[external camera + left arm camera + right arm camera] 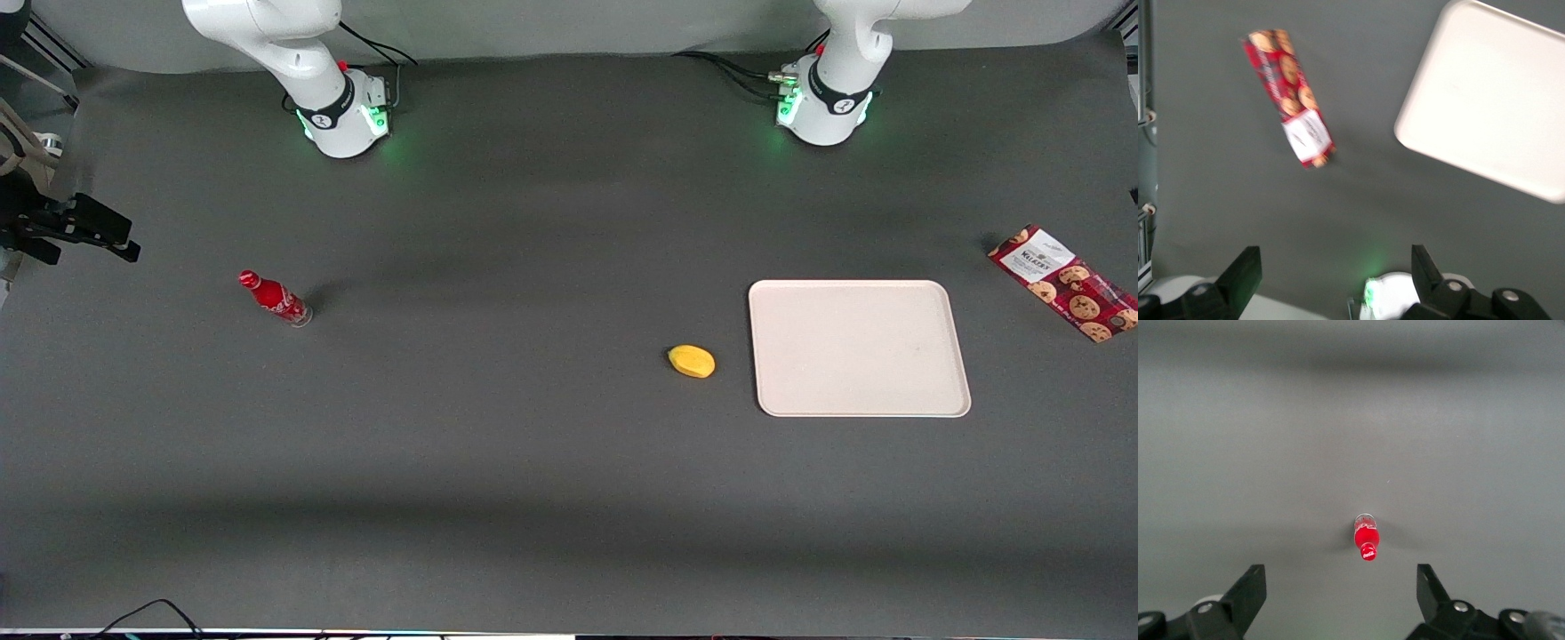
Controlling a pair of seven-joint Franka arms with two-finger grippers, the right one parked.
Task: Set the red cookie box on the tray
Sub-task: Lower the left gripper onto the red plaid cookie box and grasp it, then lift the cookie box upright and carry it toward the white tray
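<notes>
dark grey table, lit from above. one red cookie box, one tray, one yellow fruit, one red bottle. box lies flat at the working arm's end, apart from the tray, long axis diagonal, white label end farther from the front camera; print unreadable. gripper high above the table, fingers spread wide, holding nothing.

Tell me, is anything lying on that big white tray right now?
No. The tray is bare; the red cookie box lies on the table beside it. The open claw hangs above both, holding nothing. What is under the tray is hidden.
</notes>
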